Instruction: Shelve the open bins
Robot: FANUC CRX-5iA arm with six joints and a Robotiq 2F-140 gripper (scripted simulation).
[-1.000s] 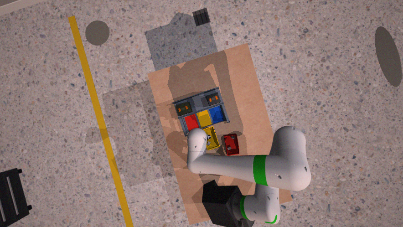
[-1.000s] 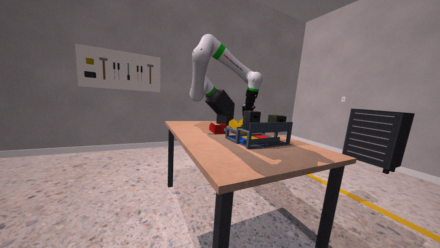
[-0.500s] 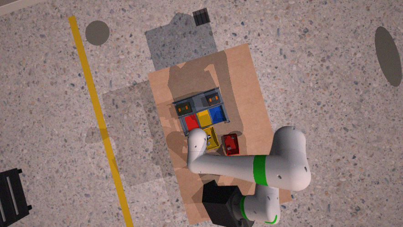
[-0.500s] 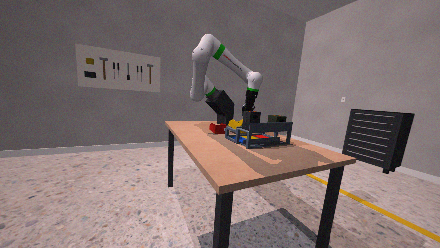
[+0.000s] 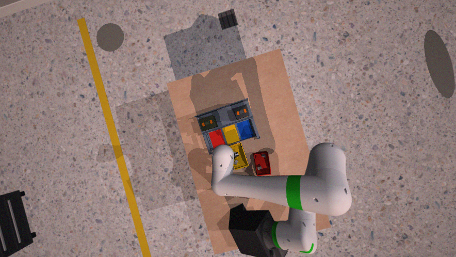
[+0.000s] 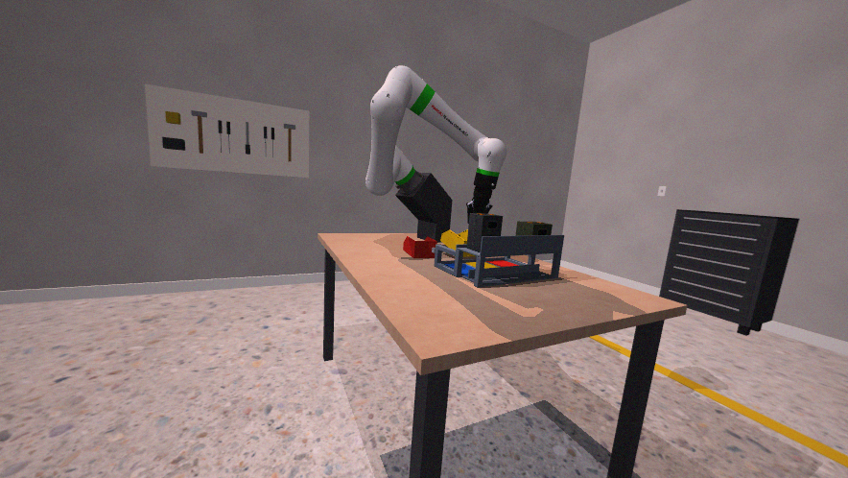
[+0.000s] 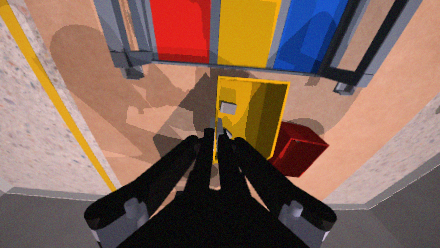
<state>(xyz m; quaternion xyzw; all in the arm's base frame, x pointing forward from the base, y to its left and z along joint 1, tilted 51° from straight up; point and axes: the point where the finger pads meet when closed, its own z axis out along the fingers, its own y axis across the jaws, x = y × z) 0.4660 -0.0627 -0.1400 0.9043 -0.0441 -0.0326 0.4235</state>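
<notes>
Overhead, the arm (image 5: pixel 255 188) (image 6: pixel 451 121) covers much of my claw (image 6: pixel 478 211) (image 7: pixel 217 134); the wrist view shows it clamped on the yellow bin's (image 5: pixel 243 159) (image 6: pixel 454 239) (image 7: pixel 267 117) side wall, before the shelf (image 5: pixel 225 115) (image 6: pixel 522 244) (image 7: pixel 215 65). Only from above do I see parts inside the red bin (image 5: pixel 262 162) (image 6: pixel 418 247) (image 7: pixel 299 152).

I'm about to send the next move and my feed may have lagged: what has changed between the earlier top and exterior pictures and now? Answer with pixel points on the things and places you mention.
Nothing visibly changed. The arm (image 5: pixel 255 188) (image 6: pixel 457 121) and gripper (image 6: pixel 479 207) (image 7: pixel 215 124) are where they were, as are the yellow bin (image 5: pixel 242 158) (image 6: pixel 454 239) (image 7: pixel 265 120) and red bin (image 5: pixel 262 159) (image 6: pixel 418 247) (image 7: pixel 300 156). The gripper is now shut on the yellow bin's side wall; no earlier wrist picture exists to compare.
</notes>
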